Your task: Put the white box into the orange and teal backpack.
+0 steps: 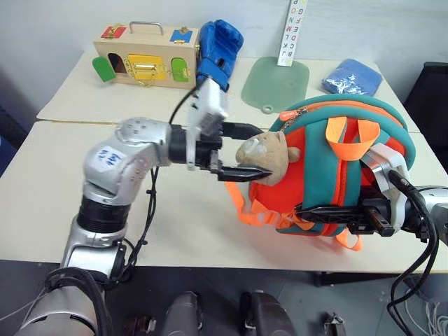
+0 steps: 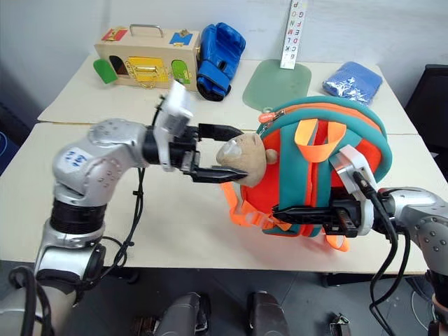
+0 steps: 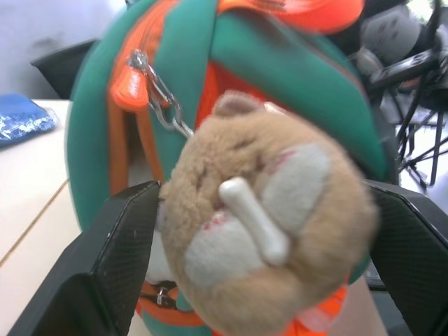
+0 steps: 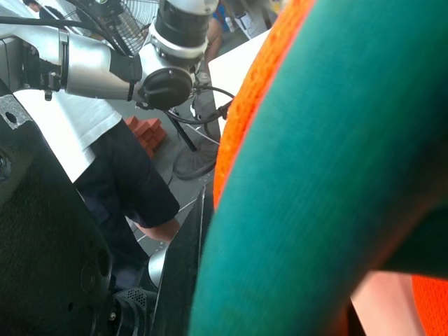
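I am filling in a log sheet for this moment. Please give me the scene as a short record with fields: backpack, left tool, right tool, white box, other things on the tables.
backpack: orange and teal backpack stands upright on the near table, zipper closed as far as visible
charm: tan plush animal hangs on its left side
left tool: left tool open, fingers either side of the plush animal
right tool: right tool shut on a strap of the backpack
white box: not visible
far table: wooden box with coloured doors, blue boxing glove, green mat, blue cloth
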Available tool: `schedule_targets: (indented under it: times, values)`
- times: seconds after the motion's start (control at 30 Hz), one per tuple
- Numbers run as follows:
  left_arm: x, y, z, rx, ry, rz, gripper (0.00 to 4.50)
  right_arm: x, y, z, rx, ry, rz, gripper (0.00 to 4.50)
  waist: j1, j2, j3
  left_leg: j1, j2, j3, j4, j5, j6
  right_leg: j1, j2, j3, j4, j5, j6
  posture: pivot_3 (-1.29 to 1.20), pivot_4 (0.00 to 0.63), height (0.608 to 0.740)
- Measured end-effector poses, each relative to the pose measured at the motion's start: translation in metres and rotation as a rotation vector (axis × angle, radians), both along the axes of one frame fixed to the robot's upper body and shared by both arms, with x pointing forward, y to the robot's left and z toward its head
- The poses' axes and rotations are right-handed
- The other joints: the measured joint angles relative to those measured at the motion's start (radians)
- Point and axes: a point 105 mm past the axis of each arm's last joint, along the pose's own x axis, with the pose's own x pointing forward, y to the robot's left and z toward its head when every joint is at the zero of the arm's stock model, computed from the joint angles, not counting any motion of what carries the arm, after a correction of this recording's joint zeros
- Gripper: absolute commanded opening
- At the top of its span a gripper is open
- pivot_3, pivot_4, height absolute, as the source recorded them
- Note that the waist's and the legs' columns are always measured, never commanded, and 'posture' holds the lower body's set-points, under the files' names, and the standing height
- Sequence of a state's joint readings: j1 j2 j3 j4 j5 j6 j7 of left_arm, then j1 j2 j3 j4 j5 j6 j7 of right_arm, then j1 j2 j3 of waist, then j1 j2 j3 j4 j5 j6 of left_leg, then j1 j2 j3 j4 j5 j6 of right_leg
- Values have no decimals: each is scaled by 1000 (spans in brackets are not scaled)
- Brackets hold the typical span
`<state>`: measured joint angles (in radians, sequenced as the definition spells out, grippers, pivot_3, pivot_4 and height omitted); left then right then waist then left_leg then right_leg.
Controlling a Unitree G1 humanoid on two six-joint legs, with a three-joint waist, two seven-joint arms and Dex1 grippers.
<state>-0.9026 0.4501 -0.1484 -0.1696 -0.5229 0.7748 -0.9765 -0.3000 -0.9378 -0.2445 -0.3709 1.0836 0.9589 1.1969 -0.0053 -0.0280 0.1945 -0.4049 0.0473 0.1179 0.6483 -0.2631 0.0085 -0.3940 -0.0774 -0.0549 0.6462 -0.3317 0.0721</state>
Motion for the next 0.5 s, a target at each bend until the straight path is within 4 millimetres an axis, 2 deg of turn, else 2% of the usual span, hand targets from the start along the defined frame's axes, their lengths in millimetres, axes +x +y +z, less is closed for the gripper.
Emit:
schedule_targets:
  times: [0.07,0.17,0.3,0.37,0.5]
  values:
    - [6,-3,-7,26,22,16,4481,0,0,0,0,-1,-6,0,0,0,0,0,1,0,0,1,-1,0,1,0,0,0,-1,0,150,740]
    - [15,-1,-8,31,46,46,3897,0,1,0,0,0,-12,0,3,0,0,0,0,0,0,0,-1,0,0,0,1,0,-1,0,150,740]
    - [19,3,-7,28,58,49,2656,-1,1,-4,4,11,-27,0,4,0,0,0,0,0,0,0,0,0,0,0,0,0,-1,0,150,740]
    - [25,13,-7,32,69,70,2067,-1,-1,-7,11,15,-48,0,2,0,0,0,0,0,0,0,0,0,0,0,0,0,-1,0,150,740]
    - [38,35,10,29,30,138,1339,0,-7,-8,20,18,-91,0,2,0,0,0,0,0,0,0,0,0,0,-1,0,0,-1,0,150,740]
